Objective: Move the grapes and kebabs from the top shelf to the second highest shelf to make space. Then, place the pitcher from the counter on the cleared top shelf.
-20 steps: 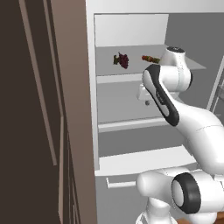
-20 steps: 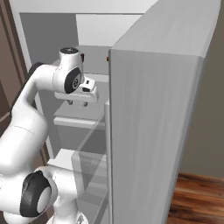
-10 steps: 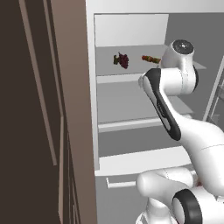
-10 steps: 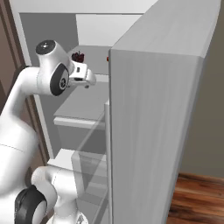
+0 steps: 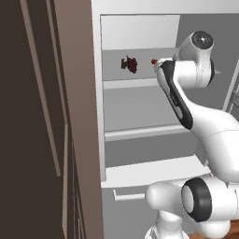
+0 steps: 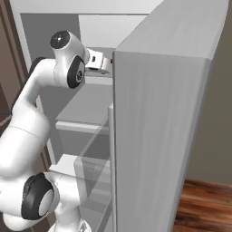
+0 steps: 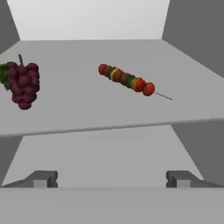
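Observation:
The grapes (image 7: 22,84), a dark purple bunch, lie at the left of the top shelf (image 7: 109,114) in the hand view. The kebabs (image 7: 127,80) lie near its middle, skewer tip pointing right. My gripper (image 7: 111,180) is open and empty, in front of the shelf's front edge and a little below it, apart from both foods. Under the shelf lies the second highest shelf (image 7: 100,151), bare. From the left base view the grapes (image 5: 130,64) and the kebabs' red end (image 5: 154,61) sit beside my wrist. The pitcher and the counter are out of view.
The open fridge door (image 6: 167,113) stands close on the right of my arm. A brown cabinet side (image 5: 74,116) borders the fridge on the left. Lower down are the second highest shelf's front edge (image 5: 140,133) and a white drawer top (image 5: 149,172).
My hand has risen from in front of the second highest shelf to top-shelf height, and its jaws have stayed open. The grapes and kebabs have not moved.

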{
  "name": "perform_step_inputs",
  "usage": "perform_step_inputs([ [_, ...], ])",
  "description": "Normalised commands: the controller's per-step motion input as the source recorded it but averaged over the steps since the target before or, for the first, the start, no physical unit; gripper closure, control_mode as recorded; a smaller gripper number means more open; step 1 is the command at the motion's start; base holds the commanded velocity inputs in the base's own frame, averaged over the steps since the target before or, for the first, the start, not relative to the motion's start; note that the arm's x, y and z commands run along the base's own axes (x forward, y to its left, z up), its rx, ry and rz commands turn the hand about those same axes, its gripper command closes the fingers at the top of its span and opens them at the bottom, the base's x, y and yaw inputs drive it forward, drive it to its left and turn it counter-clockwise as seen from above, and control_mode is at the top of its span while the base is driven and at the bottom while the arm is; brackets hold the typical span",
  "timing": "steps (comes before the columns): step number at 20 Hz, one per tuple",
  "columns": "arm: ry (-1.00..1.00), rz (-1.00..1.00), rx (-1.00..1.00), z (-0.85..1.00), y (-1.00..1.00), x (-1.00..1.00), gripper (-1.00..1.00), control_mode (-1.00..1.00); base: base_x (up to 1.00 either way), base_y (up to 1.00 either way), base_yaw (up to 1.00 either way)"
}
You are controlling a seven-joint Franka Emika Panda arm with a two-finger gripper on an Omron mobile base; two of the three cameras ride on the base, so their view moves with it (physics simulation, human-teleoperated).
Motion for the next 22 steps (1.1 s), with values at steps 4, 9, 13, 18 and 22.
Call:
perform_step_inputs([
  [4,0.0,-0.01,0.05,0.27,-0.53,0.87,-1.0,-1.0,0.0,0.0,0.0],
  [9,0.01,-0.01,0.0,-0.19,-0.37,0.96,-1.0,-1.0,0.0,0.0,0.0],
  [13,0.0,0.0,0.0,-0.3,-0.34,0.67,-1.0,-1.0,0.0,0.0,0.0],
  [18,0.04,0.04,0.0,-0.35,-0.33,0.44,-1.0,-1.0,0.0,0.0,0.0],
  [22,0.03,0.07,0.0,-0.25,-0.16,0.34,-1.0,-1.0,0.0,0.0,0.0],
])
